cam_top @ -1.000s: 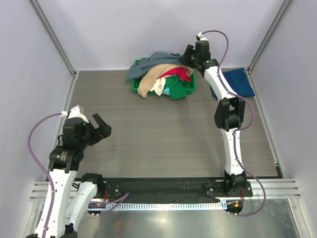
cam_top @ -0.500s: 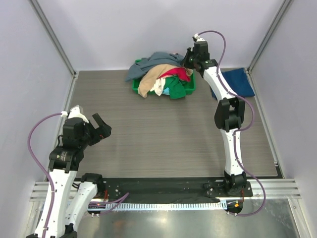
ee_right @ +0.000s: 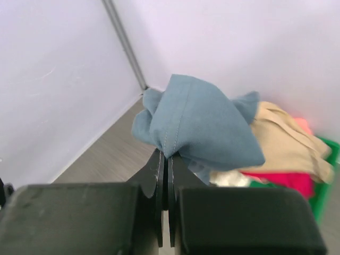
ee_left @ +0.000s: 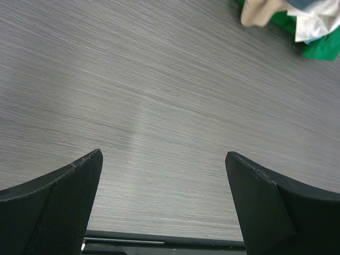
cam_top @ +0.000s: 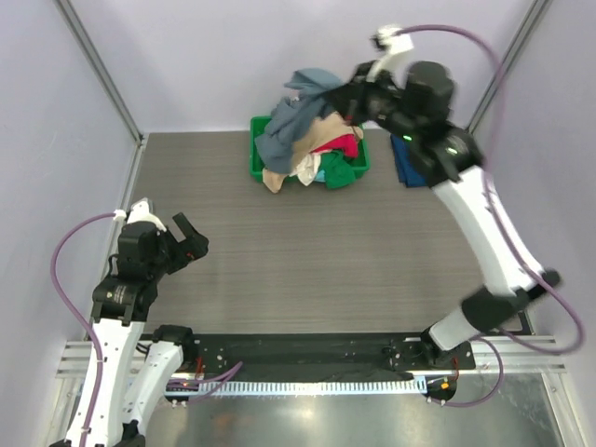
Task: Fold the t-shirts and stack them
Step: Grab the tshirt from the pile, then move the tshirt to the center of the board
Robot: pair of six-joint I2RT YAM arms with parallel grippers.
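A heap of t-shirts fills the green bin [cam_top: 258,159] at the back: tan [cam_top: 324,133], red [cam_top: 341,145], green [cam_top: 339,173] and white [cam_top: 305,170]. My right gripper [cam_top: 341,94] is shut on the slate grey-blue t-shirt [cam_top: 291,126] and holds it lifted above the bin; in the right wrist view the cloth [ee_right: 199,122] bunches just past the closed fingertips [ee_right: 159,159]. A dark navy t-shirt [cam_top: 406,160] lies at the back right, partly hidden by the right arm. My left gripper [cam_top: 189,237] is open and empty over bare table at the front left.
Walls enclose the table on three sides, with metal posts in the back corners. The bin's corner and hanging tan cloth [ee_left: 257,11] show at the top right of the left wrist view. A black strip runs along the table's near edge [cam_top: 307,346].
My right arm has risen and swung up over the bin, lifting the slate grey-blue t-shirt out of the heap. The left arm has not moved.
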